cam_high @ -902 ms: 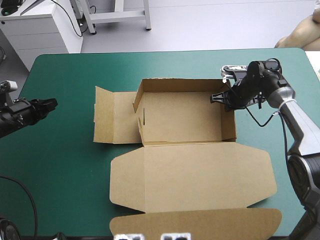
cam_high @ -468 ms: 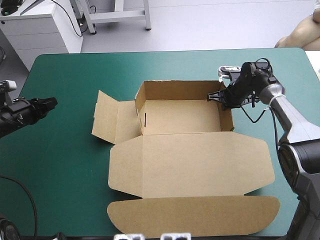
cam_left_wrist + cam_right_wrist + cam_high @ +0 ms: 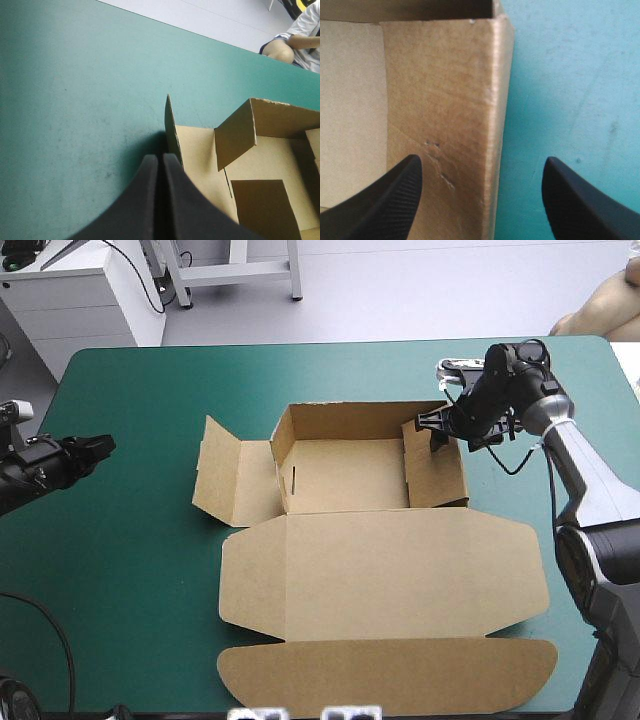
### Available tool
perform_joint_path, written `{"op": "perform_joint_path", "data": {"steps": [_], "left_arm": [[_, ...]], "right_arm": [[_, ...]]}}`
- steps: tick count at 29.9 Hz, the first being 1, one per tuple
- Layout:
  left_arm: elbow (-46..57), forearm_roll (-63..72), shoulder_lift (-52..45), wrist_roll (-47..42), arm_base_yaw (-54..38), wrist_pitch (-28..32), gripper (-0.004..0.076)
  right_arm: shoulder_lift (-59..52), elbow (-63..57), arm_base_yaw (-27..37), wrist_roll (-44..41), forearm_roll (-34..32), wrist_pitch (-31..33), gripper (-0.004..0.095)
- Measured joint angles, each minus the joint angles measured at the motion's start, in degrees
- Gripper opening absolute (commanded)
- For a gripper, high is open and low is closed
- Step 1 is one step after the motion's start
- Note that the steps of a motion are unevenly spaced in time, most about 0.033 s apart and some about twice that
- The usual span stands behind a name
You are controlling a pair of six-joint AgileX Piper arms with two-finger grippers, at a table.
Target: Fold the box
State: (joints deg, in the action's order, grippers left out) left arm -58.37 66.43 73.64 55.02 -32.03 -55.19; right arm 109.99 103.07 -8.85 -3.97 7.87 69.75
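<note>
The left gripper (image 3: pixel 104 446), fingers pressed together and empty, sits near the left edge of the table (image 3: pixel 140 570), well apart from the box (image 3: pixel 380 575) mid-table. The box's left flap (image 3: pixel 232 480) lies splayed outward. The right gripper (image 3: pixel 436 427) straddles the right wall (image 3: pixel 437 478), fingers apart. With nothing steadying it, the box could slide, or that wall could spring back outward.

Plain brown box (image 3: pixel 380 570), no print; inner walls darker brown in shadow, a few tiny dark marks on one wall in right wrist view. Teal-green surface (image 3: pixel 130 540) cover, flat colour w/ faint dark specks. Plain black left claw (image 3: pixel 160 160). Black right claw (image 3: pixel 437 428), fingers (image 3: pixel 395 200) w/ fine dotted grain.
</note>
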Motion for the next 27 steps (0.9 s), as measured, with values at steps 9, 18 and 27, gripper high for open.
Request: {"op": "perform_joint_path", "data": {"steps": [9, 18, 27], "left_arm": [[0.0, -0.2, 0.0, 2.2, 0.0, 0.2, 0.0006], [0.0, -0.2, 0.0, 2.4, 0.0, 0.3, 0.0006], [0.0, -0.2, 0.0, 2.4, 0.0, 0.1, 0.0006]], "right_arm": [[-7.8, -7.0, 0.0, -0.4, 0.1, 0.7, 0.0661], [-11.3, -17.6, 0.0, 1.9, 3.3, 0.7, 0.0660], [-7.0, -17.7, 0.0, 3.5, 5.2, 0.0, 0.0353]]}}
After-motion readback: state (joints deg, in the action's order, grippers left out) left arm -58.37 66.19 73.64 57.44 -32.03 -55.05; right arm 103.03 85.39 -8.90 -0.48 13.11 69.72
